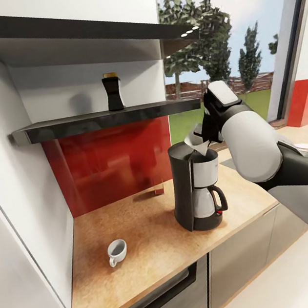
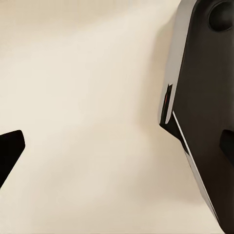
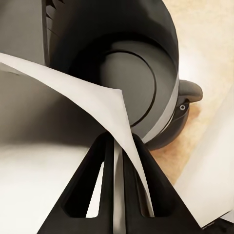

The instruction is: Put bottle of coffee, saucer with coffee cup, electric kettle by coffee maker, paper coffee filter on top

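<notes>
- Right end effector (image 3: 117, 146) closed on the paper coffee filter (image 3: 83, 97), both fingers pinching the white sheet directly above the coffee maker's round black top.
- In head view, paper coffee filter (image 1: 195, 144) touching the top of the coffee maker (image 1: 196, 189), right end effector (image 1: 209, 133) just over it.
- Coffee maker upright on the desk (image 1: 147, 239), glass carafe with black handle facing right, small red switch at base.
- Bottle of coffee (image 1: 113, 93) upright on the kitchen shelf (image 1: 104, 120), tan cap up, well apart from the coffee maker.
- Coffee cup (image 1: 117, 251) upright on the desk, left of the coffee maker, apart from it.
- Saucer (image 1: 304, 146) far right on the desk, beyond the arm.
- Left end effector: opening impossible to tell; dark finger edge (image 2: 9, 151) against pale floor.
- No readable writing or labels anywhere.
</notes>
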You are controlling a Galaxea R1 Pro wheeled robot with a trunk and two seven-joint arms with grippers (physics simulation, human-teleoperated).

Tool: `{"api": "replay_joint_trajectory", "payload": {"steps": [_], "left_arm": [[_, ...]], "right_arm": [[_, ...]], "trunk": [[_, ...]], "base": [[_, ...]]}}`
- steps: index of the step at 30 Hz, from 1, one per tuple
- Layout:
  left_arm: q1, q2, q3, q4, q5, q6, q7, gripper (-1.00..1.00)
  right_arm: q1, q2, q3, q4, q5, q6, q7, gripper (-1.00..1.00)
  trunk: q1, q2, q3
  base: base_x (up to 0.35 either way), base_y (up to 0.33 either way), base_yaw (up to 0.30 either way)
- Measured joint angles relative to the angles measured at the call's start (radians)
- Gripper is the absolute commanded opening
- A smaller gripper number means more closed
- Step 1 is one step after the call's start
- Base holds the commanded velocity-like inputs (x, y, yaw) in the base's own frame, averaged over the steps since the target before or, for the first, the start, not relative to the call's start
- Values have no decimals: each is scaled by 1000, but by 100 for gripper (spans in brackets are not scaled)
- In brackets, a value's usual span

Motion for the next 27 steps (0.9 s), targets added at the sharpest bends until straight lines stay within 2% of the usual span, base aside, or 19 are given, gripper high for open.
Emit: {"api": "replay_joint_trajectory", "payload": {"steps": [12, 27], "left_arm": [[0, -1, 0, -1, 0, 3, 0, 100], [0, -5, -1, -1, 0, 3, 0, 100]], "right_arm": [[8, -11, 1, 0, 1, 0, 0, -100], [11, -12, 1, 0, 8, 0, 0, -100]], "trunk": [[0, 0, 0], [0, 0, 0]], "base": [[55, 0, 0], [12, 0, 0]]}}
